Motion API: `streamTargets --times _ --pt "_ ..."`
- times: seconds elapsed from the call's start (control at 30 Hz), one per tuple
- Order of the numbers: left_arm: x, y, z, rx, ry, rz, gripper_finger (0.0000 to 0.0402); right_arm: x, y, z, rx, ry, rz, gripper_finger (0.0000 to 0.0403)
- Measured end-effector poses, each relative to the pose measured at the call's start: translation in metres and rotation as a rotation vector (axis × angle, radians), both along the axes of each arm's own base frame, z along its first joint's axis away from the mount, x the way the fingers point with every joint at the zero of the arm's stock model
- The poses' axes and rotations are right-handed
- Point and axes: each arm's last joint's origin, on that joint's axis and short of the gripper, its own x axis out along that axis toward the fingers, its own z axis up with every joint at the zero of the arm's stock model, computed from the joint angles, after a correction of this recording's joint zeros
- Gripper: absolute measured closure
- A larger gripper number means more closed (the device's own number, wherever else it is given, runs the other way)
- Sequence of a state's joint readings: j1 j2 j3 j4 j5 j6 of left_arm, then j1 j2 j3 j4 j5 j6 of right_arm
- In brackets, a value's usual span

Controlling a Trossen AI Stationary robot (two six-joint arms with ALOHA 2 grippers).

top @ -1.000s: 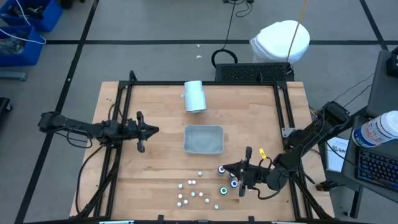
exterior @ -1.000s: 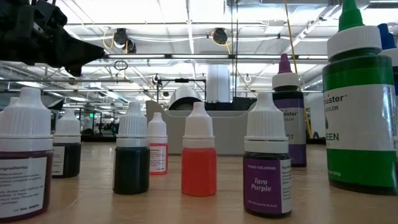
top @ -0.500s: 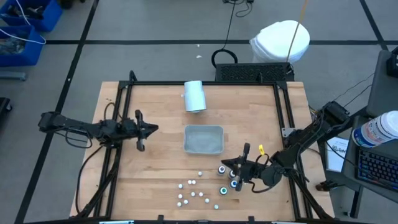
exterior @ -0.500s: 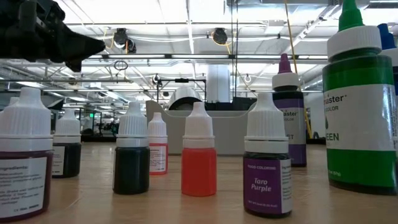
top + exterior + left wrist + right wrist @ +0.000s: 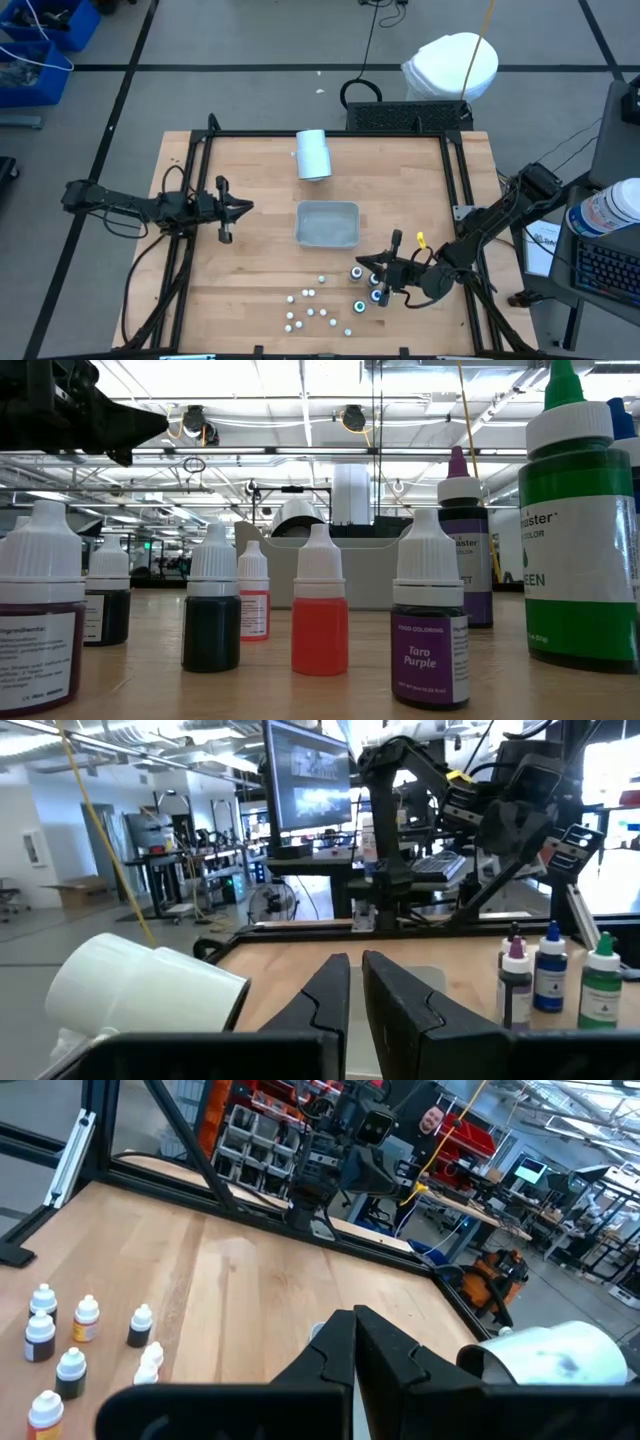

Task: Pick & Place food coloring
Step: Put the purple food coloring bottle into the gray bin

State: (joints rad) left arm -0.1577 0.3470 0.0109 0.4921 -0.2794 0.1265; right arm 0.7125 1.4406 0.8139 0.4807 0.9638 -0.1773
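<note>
table (image 5: pixel 250 270): wood | on it: tray (image 5: pixel 327 224); cylinder (image 5: pixel 313 155); food coloring (image 5: pixel 320 305)

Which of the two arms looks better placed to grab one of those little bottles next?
The right, probably. The right gripper, fingers shut and empty, sits right beside the food coloring bottles at the table's near edge. The left gripper waits on the far left, beyond the grey tray.

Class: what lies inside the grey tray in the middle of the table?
Seen from above, the grey tray holds no bottles; the food coloring bottles stand on the table outside it. Nothing covers its floor.
</note>
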Motion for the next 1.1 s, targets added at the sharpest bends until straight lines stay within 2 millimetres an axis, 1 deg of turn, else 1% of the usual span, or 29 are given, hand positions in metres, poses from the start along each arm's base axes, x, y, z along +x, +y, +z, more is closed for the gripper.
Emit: streamTargets --times 0.2,0.7,0.83,1.0,1.1 --pt "-0.0005 0.0001 0.0026 -0.005 -0.028 0.000 0.0360 -0.0001 0.0000 -0.0003 0.014 -0.001 -0.001 0.0403" --pt "-0.0005 0.0001 0.0027 -0.008 -0.028 0.001 0.0360 -0.0001 -0.0001 -0.0004 0.008 0.000 -0.001 0.0403" --pt "-0.0009 0.0016 0.0039 -0.016 -0.041 0.051 0.0360 -0.0001 -0.0001 -0.0004 0.008 0.000 -0.001 0.0403" --pt "-0.0020 0.0047 0.0057 -0.039 -0.059 0.156 0.0360 -0.0001 -0.0001 -0.0004 0.028 -0.005 -0.003 0.0403" --pt "-0.0022 0.0054 0.0054 -0.054 -0.057 0.181 0.0360 0.0000 -0.0002 -0.0004 0.027 -0.005 -0.004 0.0403"
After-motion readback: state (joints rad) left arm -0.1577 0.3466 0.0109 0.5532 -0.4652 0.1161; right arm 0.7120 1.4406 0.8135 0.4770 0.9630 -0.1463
